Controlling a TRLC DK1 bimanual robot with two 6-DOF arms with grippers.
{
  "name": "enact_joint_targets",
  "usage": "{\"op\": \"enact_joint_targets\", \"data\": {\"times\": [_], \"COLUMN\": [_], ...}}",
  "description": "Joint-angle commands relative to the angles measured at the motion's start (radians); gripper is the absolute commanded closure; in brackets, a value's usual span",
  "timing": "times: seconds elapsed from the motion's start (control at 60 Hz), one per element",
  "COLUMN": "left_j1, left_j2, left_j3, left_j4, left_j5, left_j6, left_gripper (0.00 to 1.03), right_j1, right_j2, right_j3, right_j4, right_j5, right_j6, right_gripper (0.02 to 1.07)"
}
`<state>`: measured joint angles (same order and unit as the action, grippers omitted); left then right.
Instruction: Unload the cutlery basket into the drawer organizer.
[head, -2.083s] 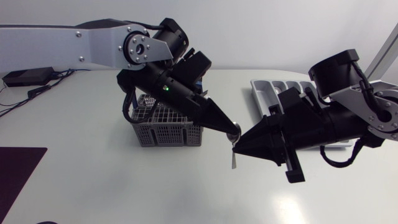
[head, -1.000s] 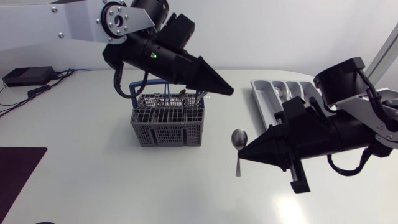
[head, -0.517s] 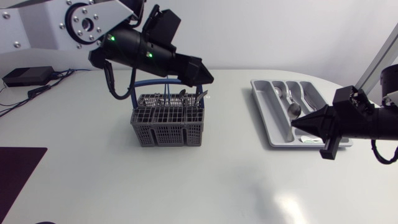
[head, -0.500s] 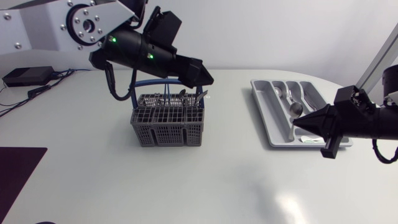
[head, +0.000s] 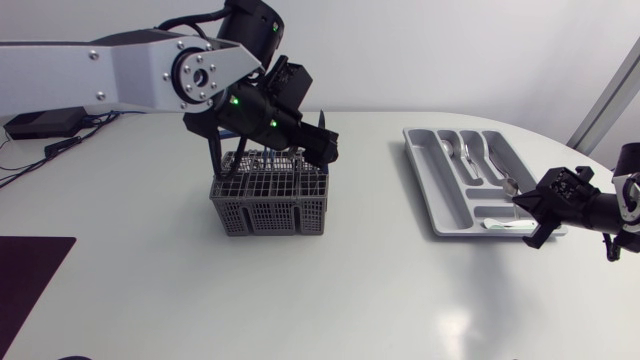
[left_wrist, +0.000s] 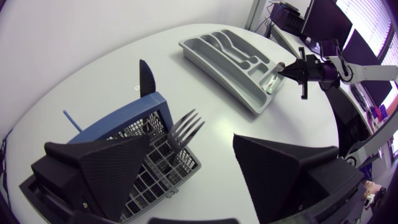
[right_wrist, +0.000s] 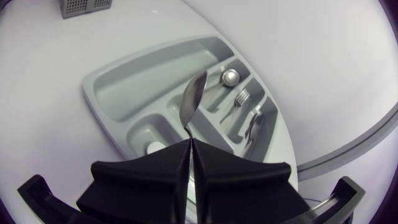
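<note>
The grey cutlery basket (head: 270, 214) stands left of centre with a fork (left_wrist: 184, 127) sticking up out of it. My left gripper (head: 322, 146) hangs over the basket's right end, open, its fingers wide on either side of the fork (head: 300, 152) without touching it. The grey drawer organizer (head: 422, 178) lies at the right with spoons and a fork in its slots. My right gripper (head: 518, 200) is over the organizer's front right corner, shut on the handle of a spoon (right_wrist: 193, 94), whose bowl points out over the compartments (right_wrist: 99, 107).
A dark mat (head: 30, 282) lies at the front left edge. A power brick with cables (head: 40, 123) sits at the back left. Open tabletop stretches between the basket and the organizer (left_wrist: 208, 61).
My right arm has carried the spoon rightward from mid-table to over the organizer. My left gripper has opened and dropped over the basket's right end, around the fork.
</note>
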<state>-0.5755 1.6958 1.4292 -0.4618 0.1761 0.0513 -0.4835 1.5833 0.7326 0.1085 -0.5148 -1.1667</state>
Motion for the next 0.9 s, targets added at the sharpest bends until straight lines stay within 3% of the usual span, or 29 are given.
{"op": "enact_joint_targets", "data": {"times": [0.0, 0.433, 0.5, 0.6, 0.683, 0.767, 0.883], "left_j1": [-0.003, 0.009, 0.008, 0.006, 0.005, 0.000, -0.017], "left_j2": [0.024, 0.024, 0.022, 0.018, 0.015, 0.013, 0.015], "left_j3": [0.005, -0.004, -0.004, 0.000, 0.008, 0.014, 0.022], "left_j4": [-0.003, -0.021, -0.028, -0.034, -0.043, -0.043, -0.044], "left_j5": [-0.015, -0.044, -0.052, -0.067, -0.081, -0.105, -0.162], "left_j6": [-0.019, -0.019, -0.021, -0.021, -0.025, -0.028, -0.030], "left_gripper": [0.06, 0.06, 0.06, 0.06, 0.06, 0.06, 0.06], "right_j1": [-0.015, 0.082, 0.092, 0.094, 0.085, 0.068, 0.059], "right_j2": [0.075, 0.150, 0.147, 0.133, 0.101, 0.050, -0.046], "right_j3": [-0.009, -0.108, -0.128, -0.144, -0.147, -0.141, -0.102], "right_j4": [0.071, 0.306, 0.318, 0.333, 0.329, 0.307, 0.180], "right_j5": [0.042, 0.303, 0.322, 0.331, 0.329, 0.323, 0.282], "right_j6": [-0.045, -0.106, -0.116, -0.117, -0.113, -0.091, -0.019], "right_gripper": [1.01, 0.95, 0.80, 0.49, 0.31, 0.20, 0.17]}}
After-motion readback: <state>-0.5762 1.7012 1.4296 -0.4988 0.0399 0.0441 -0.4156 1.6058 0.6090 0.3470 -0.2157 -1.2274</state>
